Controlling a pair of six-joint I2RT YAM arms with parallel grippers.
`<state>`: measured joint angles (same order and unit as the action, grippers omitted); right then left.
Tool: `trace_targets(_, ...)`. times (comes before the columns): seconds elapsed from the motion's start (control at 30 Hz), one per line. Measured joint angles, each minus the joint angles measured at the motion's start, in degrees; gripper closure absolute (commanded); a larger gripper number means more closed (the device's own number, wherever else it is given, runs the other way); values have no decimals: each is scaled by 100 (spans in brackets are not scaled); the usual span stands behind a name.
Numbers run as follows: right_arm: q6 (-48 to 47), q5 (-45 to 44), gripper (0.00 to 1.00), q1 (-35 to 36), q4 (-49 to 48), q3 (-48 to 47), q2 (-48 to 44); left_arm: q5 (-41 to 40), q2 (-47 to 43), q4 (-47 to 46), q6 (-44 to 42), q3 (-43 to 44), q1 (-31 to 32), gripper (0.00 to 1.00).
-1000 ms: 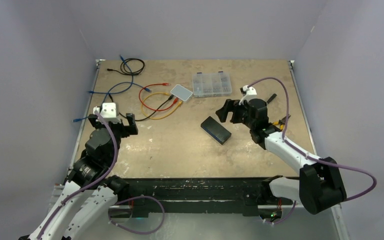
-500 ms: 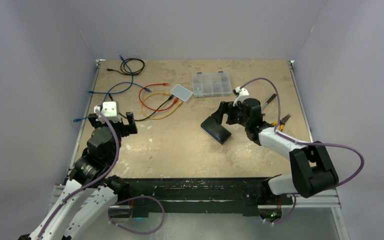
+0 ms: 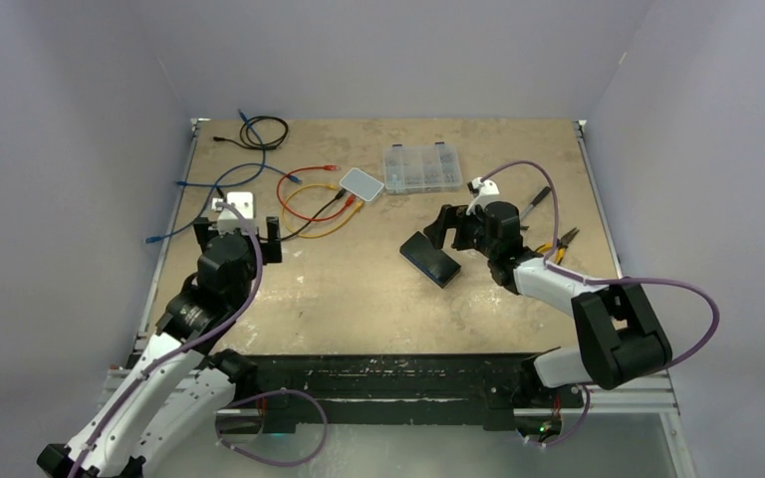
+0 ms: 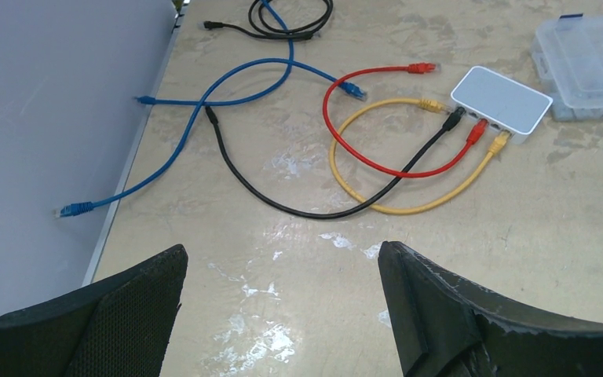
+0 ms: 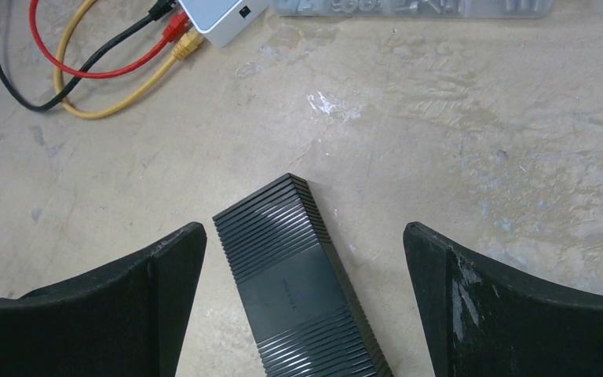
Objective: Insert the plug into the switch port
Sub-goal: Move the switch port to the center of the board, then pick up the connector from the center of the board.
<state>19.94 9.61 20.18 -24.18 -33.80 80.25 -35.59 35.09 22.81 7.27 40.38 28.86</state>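
white plastic is marking out the small switch [image 3: 362, 182], which is sitting on the desk [image 3: 359, 309] toward the far side, left of centre, just beside a clear compartment box [image 3: 421, 167]. in the left wrist view three plugs are sitting in the ports along its near face, belonging to a black cable [image 4: 283, 206], a red cable [image 4: 377, 166] and a yellow cable [image 4: 408, 209], each looping out over the desk toward the left. the red plug [image 4: 422, 68] at the red cable's other end is lying loose on the desk, just beside the switch's far left corner and in no port. the yellow cable's other end is reaching the switch's left side; whether it is seated i cannot tell. a blue cable [image 4: 228, 98] is trailing farther left, with a blue plug [image 4: 352, 88] lying near the red loop and a second blue plug [image 4: 74, 210] lying at the desk's left edge. a coiled black lead [image 3: 264, 131] is resting in the far left corner.

the left fingers [image 4: 126, 314] are standing wide apart and holding nothing, hovering over bare desk on the near side of the cable loops. the right fingers [image 5: 110, 306] are also spread wide, holding nothing, and are straddling the far end of a black ribbed box [image 5: 298, 275] that is lying flat and diagonal near the desk's middle, clear of both fingers.
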Motion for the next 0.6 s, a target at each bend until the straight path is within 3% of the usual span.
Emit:
trace_targets(0.2, 22, -160, 2, 2, -116, 149, 0, 0, 796, 31, 37, 68, -87, 11)
trace_targets(0.4, 39, -240, 3, 2, -216, 149, 35, 227, 2210, 20, 131, 820, -275, 10)
trace_targets(0.6, 39, -256, 3, 2, -234, 149, 109, 879, 3823, -365, 426, 1840, -1110, 9)
